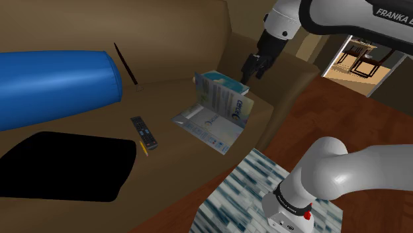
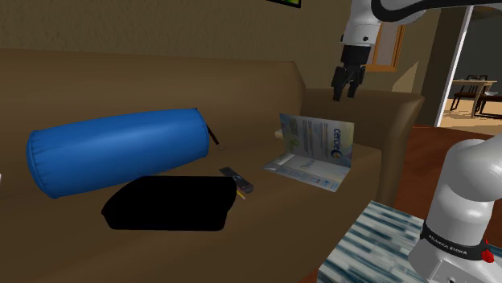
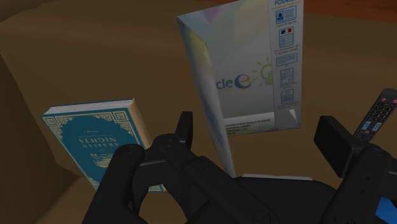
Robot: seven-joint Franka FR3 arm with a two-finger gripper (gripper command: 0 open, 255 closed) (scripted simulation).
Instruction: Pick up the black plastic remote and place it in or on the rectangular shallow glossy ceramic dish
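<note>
Black slim remote with rows of small buttons lies flat on the brown sofa seat, just beside the flat black rectangular dish with rounded corners. A short yellow pencil lies at its near end and a blue cylindrical bolster sits behind it. All-black two-finger gripper hangs with fingers spread and nothing between them above a propped-open white-and-blue brochure and a teal hardcover book, well apart from the remote.
</note>
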